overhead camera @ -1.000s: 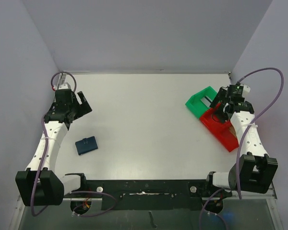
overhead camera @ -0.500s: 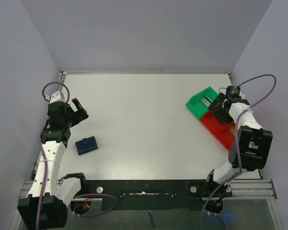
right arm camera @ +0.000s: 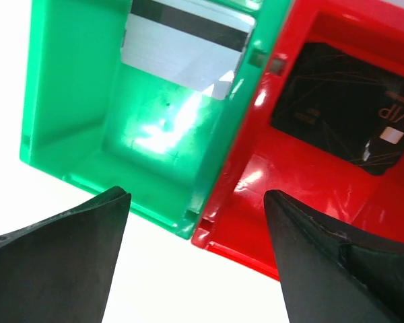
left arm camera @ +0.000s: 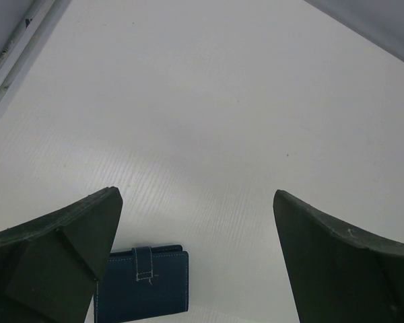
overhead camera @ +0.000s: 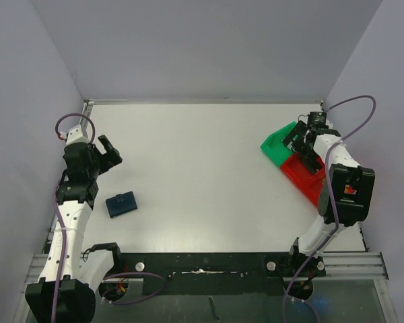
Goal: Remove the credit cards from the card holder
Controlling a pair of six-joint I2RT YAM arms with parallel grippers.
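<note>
The navy-blue card holder lies closed and flat on the white table, strap side up; it also shows in the left wrist view. My left gripper is open and empty, above and behind it. My right gripper is open and empty over the two bins. A silver-grey card with a black stripe lies in the green bin. A black card lies in the red bin. The gold-tan card is out of view.
The green bin and the red bin stand side by side, touching, at the table's right edge. Purple-grey walls close the table on three sides. A metal rail runs along the left edge.
My left arm has moved slightly toward the left wall and raised its gripper a little. My right gripper has moved down and back over the seam between the bins.
</note>
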